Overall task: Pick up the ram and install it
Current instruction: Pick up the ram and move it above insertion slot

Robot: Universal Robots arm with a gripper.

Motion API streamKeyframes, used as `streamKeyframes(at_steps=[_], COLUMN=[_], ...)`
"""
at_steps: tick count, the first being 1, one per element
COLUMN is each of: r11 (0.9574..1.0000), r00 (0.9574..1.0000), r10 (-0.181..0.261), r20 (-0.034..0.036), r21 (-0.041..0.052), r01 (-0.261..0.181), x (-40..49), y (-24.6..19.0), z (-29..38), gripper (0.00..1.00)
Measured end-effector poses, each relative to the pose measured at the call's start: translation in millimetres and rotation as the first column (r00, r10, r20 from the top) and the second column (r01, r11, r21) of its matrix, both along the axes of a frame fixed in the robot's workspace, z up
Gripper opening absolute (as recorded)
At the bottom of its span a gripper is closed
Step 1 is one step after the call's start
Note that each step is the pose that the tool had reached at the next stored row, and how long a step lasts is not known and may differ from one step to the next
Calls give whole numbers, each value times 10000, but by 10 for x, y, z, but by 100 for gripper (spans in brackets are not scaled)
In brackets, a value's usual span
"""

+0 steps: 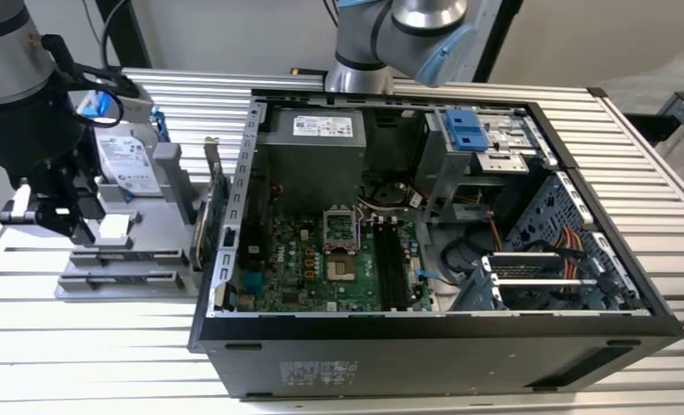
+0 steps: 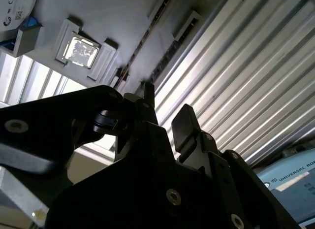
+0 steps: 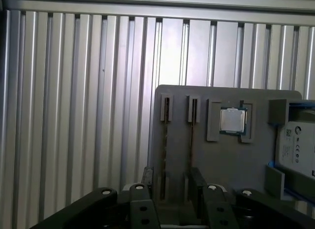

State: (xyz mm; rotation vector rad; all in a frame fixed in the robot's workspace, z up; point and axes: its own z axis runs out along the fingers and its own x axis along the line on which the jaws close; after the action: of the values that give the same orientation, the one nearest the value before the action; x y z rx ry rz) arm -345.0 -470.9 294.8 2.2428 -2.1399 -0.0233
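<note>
Poised with black hand [image 3: 172,179] parted and empty above grey slotted holder [image 3: 226,160] on ribbed aluminium worktop [image 3: 74,115], keeping slim dark ram [image 3: 165,135] edge-up, likely for easy pinching.

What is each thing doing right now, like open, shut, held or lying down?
gripper: open, empty, above the grey holder.
ram: on edge in a holder slot, not picked up.
processor: flat in its holder pocket.
hard drive: resting in the holder.
computer case: on its side, cover off.
</note>
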Motion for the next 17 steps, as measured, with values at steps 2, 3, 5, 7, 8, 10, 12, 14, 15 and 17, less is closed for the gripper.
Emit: streamKeyframes(at_steps=[2, 3, 5, 7, 8, 10, 12, 14, 15, 17], r11=[10000, 10000, 10000, 10000, 10000, 10000, 10000, 10000, 10000, 9999], r00=[10000, 10000, 10000, 10000, 10000, 10000, 10000, 10000, 10000, 10000], r10=[5, 8, 14, 22, 29, 47, 67, 83, 87, 91], r20=[0, -1, 0, 0, 0, 0, 0, 0, -1, -1], r21=[-4, -5, -7, -8, -8, -10, -12, -18, -24, -44], r01=[-5, -8, -14, -22, -29, -47, -67, -83, -87, -91], x=[0, 0, -1, -1, 0, -1, 0, 0, 0, 0], y=[0, 0, -1, -2, -3, -5, -7, -11, -14, -22], z=[-17, -25, -40, -52, -58, -70, -82, -95, -101, -115], gripper=[0, 0, 0, 0, 0, 0, 0, 0, 0, 0])
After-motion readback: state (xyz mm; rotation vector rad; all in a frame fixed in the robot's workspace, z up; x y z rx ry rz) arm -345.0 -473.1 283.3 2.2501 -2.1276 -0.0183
